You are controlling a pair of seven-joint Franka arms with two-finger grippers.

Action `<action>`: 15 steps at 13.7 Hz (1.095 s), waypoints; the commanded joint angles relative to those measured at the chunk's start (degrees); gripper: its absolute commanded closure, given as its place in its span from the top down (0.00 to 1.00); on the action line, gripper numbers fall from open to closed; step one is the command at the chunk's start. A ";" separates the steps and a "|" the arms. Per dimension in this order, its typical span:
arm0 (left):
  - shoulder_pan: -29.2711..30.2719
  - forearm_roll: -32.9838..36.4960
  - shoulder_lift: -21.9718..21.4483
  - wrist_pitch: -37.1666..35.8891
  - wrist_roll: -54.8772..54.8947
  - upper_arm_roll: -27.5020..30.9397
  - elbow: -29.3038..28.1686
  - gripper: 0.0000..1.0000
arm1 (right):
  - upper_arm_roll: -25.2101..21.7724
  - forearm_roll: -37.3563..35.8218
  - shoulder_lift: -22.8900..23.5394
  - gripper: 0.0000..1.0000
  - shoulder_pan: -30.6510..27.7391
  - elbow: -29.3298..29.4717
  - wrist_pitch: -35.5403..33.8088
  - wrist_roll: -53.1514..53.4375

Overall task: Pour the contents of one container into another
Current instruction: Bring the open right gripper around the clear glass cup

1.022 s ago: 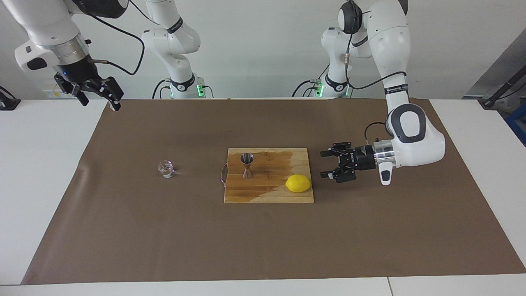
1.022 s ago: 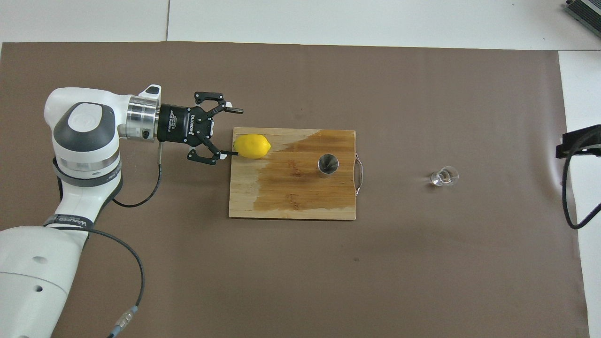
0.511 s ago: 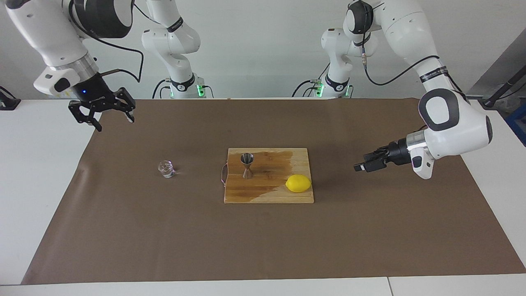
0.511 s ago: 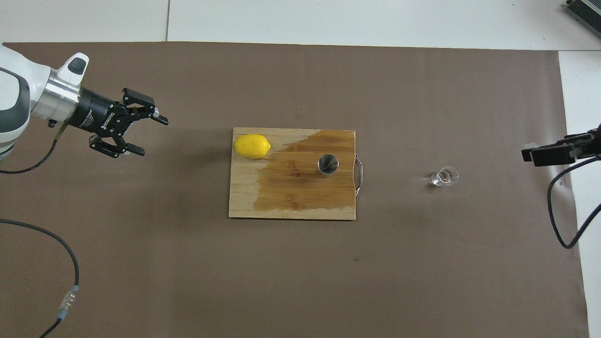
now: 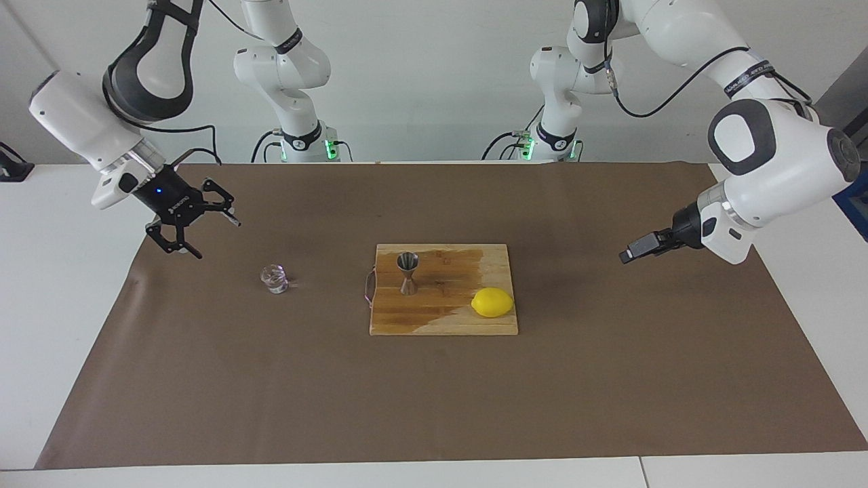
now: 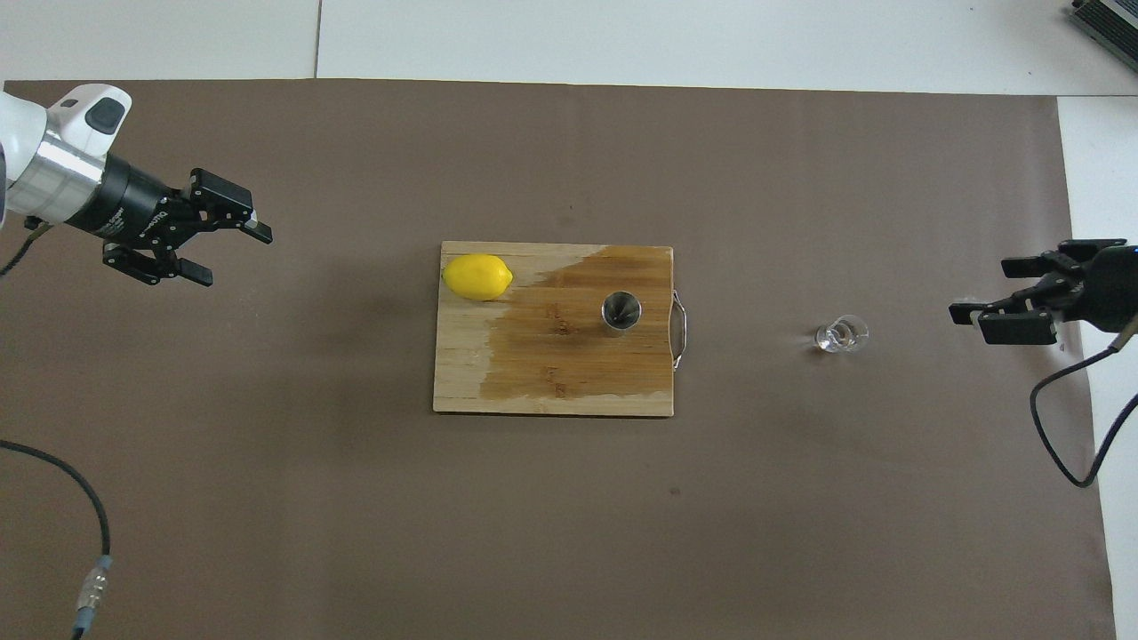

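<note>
Hanging over the brown mat toward the right arm's end of the table, the right gripper (image 5: 203, 229) stands with its fingers spread and nothing between them, and it is the one close to the glass (image 5: 274, 278). That small clear tumbler stands upright on the mat (image 5: 434, 407), near the gripper and off its tips toward the middle of the table, with bare mat between them; in the overhead view the spread fingers point at it from the table's end. So the reach should run inward and down from the right arm's end, a short trip for this arm. Next along, past the glass, the steel jigger (image 5: 407, 273) stands upright on the wooden board (image 5: 444, 322) near the handle edge, mouth up, well apart from the glass. A lemon (image 5: 492, 302) lies on the same board at the corner toward the left arm. Last, the left gripper (image 6: 227, 253) waits released over the mat at its own end, well apart from both vessels.
</note>
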 commanded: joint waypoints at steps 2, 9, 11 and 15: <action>-3.89 11.92 -3.72 5.61 7.83 -0.46 -0.03 1.00 | -3.14 11.24 5.50 1.00 -0.62 -1.65 -0.26 -18.89; -9.70 21.43 -13.03 11.93 10.23 -1.34 -7.30 1.00 | -6.93 28.76 19.92 1.00 -1.77 -1.83 -13.88 -50.82; -10.85 21.71 -14.98 13.18 10.23 -1.25 -10.05 1.00 | -6.93 28.93 20.19 1.00 -1.77 -3.40 -13.80 -53.01; -11.47 21.71 -15.42 13.27 10.23 -1.52 -10.22 1.00 | -6.93 31.74 21.24 1.00 -1.42 -4.20 -13.63 -55.40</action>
